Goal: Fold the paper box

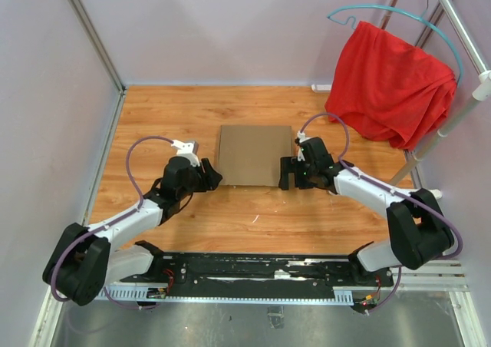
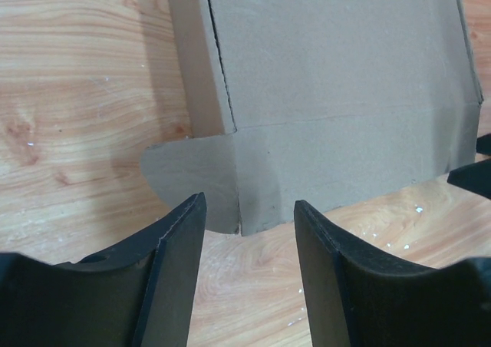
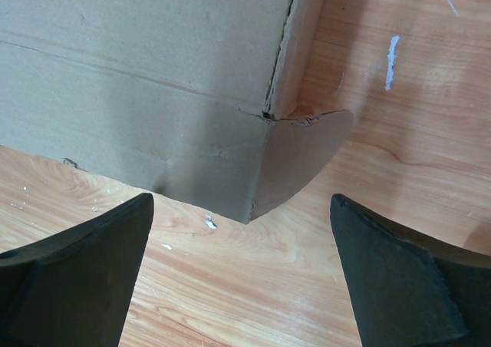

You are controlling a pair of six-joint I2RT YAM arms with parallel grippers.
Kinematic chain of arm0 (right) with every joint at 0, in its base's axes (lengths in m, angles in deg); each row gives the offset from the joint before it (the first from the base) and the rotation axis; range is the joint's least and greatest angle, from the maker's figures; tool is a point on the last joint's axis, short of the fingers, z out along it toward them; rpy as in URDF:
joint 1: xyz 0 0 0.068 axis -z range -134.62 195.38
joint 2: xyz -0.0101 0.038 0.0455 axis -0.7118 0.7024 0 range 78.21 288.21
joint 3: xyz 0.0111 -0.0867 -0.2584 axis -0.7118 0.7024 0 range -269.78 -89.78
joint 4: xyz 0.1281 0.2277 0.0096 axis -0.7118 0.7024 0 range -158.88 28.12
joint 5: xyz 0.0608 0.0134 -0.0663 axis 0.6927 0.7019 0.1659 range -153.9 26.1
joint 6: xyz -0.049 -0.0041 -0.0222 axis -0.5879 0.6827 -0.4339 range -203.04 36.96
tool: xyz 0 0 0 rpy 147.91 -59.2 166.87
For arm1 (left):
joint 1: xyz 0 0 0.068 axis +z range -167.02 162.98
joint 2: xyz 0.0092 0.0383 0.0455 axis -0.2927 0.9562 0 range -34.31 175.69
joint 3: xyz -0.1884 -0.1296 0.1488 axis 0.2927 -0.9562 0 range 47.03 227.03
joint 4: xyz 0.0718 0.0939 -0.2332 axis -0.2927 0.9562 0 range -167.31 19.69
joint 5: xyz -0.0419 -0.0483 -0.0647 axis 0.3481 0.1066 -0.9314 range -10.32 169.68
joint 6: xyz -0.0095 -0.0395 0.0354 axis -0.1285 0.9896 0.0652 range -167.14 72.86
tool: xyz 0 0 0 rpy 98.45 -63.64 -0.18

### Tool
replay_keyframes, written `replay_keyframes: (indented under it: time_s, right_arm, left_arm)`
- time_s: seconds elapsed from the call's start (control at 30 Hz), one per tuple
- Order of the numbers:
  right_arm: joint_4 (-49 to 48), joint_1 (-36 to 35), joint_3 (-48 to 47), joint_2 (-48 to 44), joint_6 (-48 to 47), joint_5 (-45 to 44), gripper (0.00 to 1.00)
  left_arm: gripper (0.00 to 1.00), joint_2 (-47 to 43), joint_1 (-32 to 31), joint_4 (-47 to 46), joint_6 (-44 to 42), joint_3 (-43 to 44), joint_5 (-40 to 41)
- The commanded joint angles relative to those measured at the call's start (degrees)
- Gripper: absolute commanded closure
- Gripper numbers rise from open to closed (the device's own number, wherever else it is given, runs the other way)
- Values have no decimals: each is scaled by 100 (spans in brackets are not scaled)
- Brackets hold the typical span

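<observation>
Brown paper box (image 1: pixel 254 156) is sitting nearly folded, with left gripper (image 2: pixel 249 203) and right gripper (image 3: pixel 242 199) hovering jaws-spread at its near corners, seemingly needing the corner flaps (image 2: pixel 188 174) tucked.

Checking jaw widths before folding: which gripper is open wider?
The right gripper: its fingers stand wide apart, framing a corner of the paper box; the left gripper has a narrower gap.

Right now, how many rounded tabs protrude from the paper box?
2 on the paper box: left tab at its near-left corner, right tab at its near-right. Far corners may hide more.
</observation>
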Motion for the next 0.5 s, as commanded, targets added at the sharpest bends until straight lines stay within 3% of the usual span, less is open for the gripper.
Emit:
replay_keyframes:
  time_s: [0.0,0.33,0.47]
  right_arm:
    - [-50,-91,-226,21,-163,27,2]
    - [9,-241,-463,231,-351,-51,2]
    - [57,-289,-484,173,-353,-208,2]
  left_arm:
    - [45,99,22,-108,-132,141,-363]
    - [46,283,18,161,-228,358,-487]
    - [46,182,22,492,-232,443,-85]
